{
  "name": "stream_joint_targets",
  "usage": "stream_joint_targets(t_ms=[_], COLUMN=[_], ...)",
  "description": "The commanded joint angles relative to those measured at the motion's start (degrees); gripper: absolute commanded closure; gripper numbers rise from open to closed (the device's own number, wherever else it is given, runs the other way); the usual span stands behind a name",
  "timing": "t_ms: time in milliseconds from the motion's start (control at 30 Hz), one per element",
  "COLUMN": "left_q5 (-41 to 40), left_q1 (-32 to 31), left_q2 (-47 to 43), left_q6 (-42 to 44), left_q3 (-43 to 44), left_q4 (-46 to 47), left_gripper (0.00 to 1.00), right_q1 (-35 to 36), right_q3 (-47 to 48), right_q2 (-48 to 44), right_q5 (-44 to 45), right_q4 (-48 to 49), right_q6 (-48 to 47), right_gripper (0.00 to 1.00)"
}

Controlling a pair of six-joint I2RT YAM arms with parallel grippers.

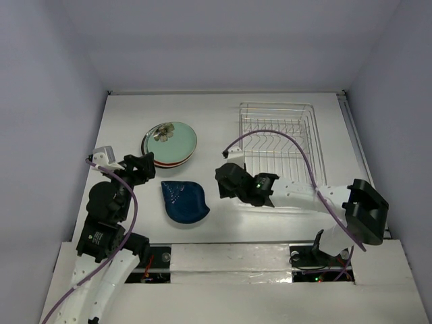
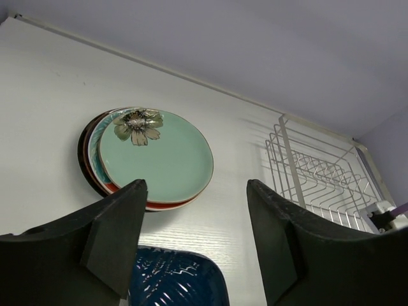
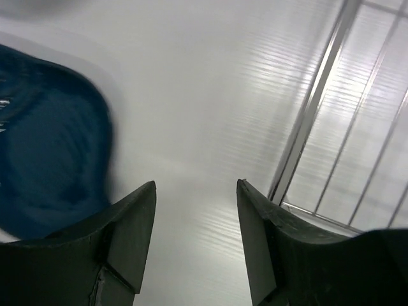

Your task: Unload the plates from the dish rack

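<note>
White table [image 1: 223, 108]: empty-looking rack [image 1: 280, 135] at far right corner, stacked plates [image 1: 169, 143] toward the left edge, blue plate [image 1: 183, 201] by the near edge. Both arms' jaws gape empty; a careless swing of the right arm [image 1: 297, 194] could shove that plate.

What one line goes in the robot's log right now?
dish rack: no plates | plate stack: on table | blue leaf plate: beside stack | left gripper: open, empty | right gripper: open, empty

We see a pale mint green plate [image 2: 162, 159] with a grey-brown flower [image 2: 137, 125] at its edge, over a red plate [image 2: 169, 204] and a teal plate [image 2: 95, 152]. The veined leaf-shaped dish [image 1: 183, 201] is dark blue, the dish rack [image 2: 291, 159] chrome and the table [image 1: 128, 121] white.
</note>
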Motion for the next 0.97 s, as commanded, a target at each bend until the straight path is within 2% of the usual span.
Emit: stream_joint_targets(t_ms=[0,67,233,300,333,433,533,567,600,633,667,733,833,867,933], left_q5=[0.2,0.2,0.2,0.2,0.2,0.2,0.2,0.2,0.2,0.2,0.2,0.2,0.2,0.2,0.2], left_q1=[0.4,0.4,0.4,0.4,0.4,0.4,0.4,0.4,0.4,0.4,0.4,0.4,0.4,0.4,0.4], left_q2=[-0.3,-0.3,-0.5,-0.5,-0.3,0.0,0.3,0.6,0.8,0.9,1.1,1.0,0.7,0.8,1.2], left_q6=[0.5,0.7,1.1,1.1,1.3,1.4,1.3,1.3,1.3,1.3,1.1,0.8,0.0,-0.4,-0.8], left_q3=[0.7,0.7,1.1,2.0,2.0,3.9,7.0,9.0,10.0,10.9,12.3,12.8,9.5,7.4,6.6], left_q4=[3.0,3.3,3.8,3.8,3.6,2.9,2.4,2.4,2.4,2.4,2.6,3.7,7.1,7.8,8.4], left_gripper=[0.39,0.37,0.20,0.14,0.13,0.09,0.08,0.08,0.07,0.07,0.07,0.07,0.04,0.03,0.01], right_q1=[-0.4,-0.4,-0.4,0.3,0.3,0.8,0.8,0.8,0.8,0.8,0.8,0.8,0.8,0.8,0.8], right_q3=[-2.0,-3.3,-4.7,-4.4,-3.9,-2.1,-1.3,-1.2,-1.2,-1.7,-2.1,-3.8,-8.1,-9.1,-8.6], right_q2=[-1.6,-3.5,-9.9,-16.9,-17.0,-26.1,-37.8,-40.7,-46.2,-48.7,-50.9,-55.2,-54.6,-53.6,-51.2], right_q5=[12.3,13.8,9.0,5.9,4.7,2.9,7.4,9.1,13.0,15.1,16.8,19.3,21.0,21.7,23.4], right_q4=[-7.9,-10.4,-8.3,-5.8,-5.0,-2.0,0.9,1.9,2.6,3.3,4.7,6.9,10.0,9.7,6.9], right_q6=[5.9,7.8,6.2,2.9,2.9,-0.5,-2.8,-3.6,-4.3,-4.7,-5.2,-5.8,-5.5,-3.5,-1.7], right_gripper=[0.41,0.41,0.39,0.34,0.34,0.32,0.49,0.70,0.83,0.95,1.00,1.00,0.98,0.84,0.69])
